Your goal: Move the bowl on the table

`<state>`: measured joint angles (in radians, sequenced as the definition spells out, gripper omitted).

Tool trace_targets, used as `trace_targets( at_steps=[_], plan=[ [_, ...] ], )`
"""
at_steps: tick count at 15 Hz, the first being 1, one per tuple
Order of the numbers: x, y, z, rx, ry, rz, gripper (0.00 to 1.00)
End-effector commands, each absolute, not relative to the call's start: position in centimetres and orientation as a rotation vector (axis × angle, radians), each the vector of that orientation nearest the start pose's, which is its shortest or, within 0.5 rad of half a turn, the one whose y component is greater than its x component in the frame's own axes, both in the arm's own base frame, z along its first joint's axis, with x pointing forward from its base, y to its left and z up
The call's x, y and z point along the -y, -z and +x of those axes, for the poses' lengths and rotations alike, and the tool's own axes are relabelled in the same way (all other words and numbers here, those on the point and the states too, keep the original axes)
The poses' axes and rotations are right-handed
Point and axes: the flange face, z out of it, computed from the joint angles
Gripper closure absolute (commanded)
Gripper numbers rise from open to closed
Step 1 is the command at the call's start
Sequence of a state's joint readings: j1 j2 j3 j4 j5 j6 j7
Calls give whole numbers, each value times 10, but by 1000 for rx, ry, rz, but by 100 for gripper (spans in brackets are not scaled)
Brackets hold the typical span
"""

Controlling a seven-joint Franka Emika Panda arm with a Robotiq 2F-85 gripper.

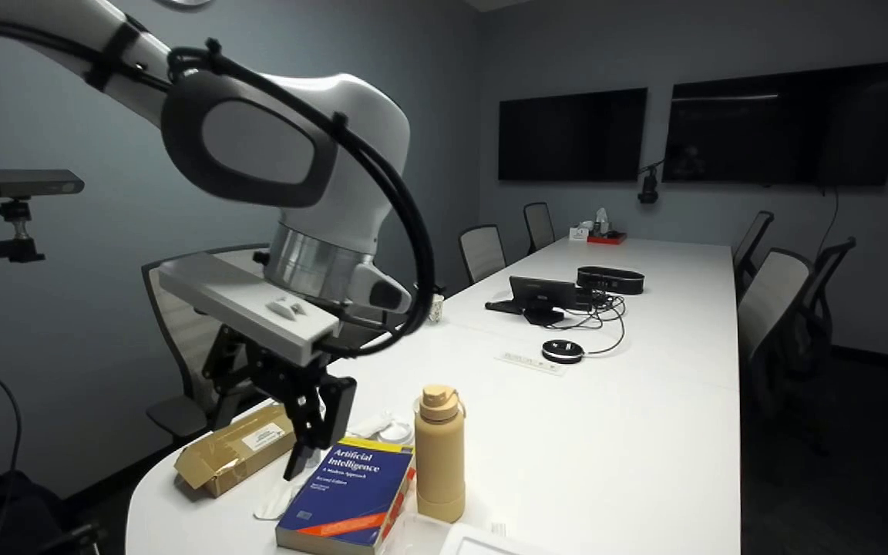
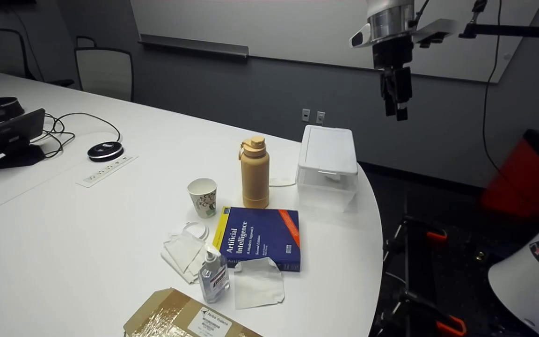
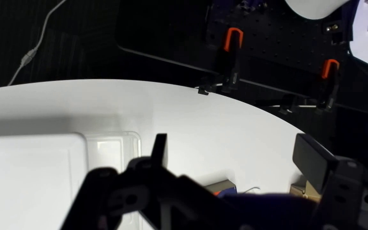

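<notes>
The long glossy white table (image 1: 629,432) shows in both exterior views (image 2: 110,234), and its rounded end shows in the wrist view (image 3: 203,121). No bowl shows in any view; it is hidden or out of view. My gripper (image 3: 235,147) is open, with its two fingers wide apart and nothing between them. In an exterior view the gripper (image 2: 396,110) hangs well above the rounded end of the table, touching nothing.
A see-through box with a white lid (image 2: 329,150) stands near the table's end. A blue book (image 2: 260,234), tan bottle (image 2: 255,175), paper cup (image 2: 203,196), sanitizer bottle (image 2: 214,278), white napkins (image 2: 258,283) and cardboard box (image 1: 240,451) lie around. A conference device (image 1: 544,297) stands farther off.
</notes>
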<state>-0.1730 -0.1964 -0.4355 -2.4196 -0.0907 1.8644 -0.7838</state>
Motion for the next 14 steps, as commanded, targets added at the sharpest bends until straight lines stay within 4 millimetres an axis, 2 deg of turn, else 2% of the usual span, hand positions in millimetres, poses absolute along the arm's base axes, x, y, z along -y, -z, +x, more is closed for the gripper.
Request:
trace_targets(
  at_steps=[1,4,9,14],
  plan=[
    [253,-344,344,344,-423,-2845,0],
    [267,-328,350,337,-452,-2829,0],
    [269,-327,356,344,-451,-2833,0],
    [286,-305,379,401,-443,-2918,0]
  ],
)
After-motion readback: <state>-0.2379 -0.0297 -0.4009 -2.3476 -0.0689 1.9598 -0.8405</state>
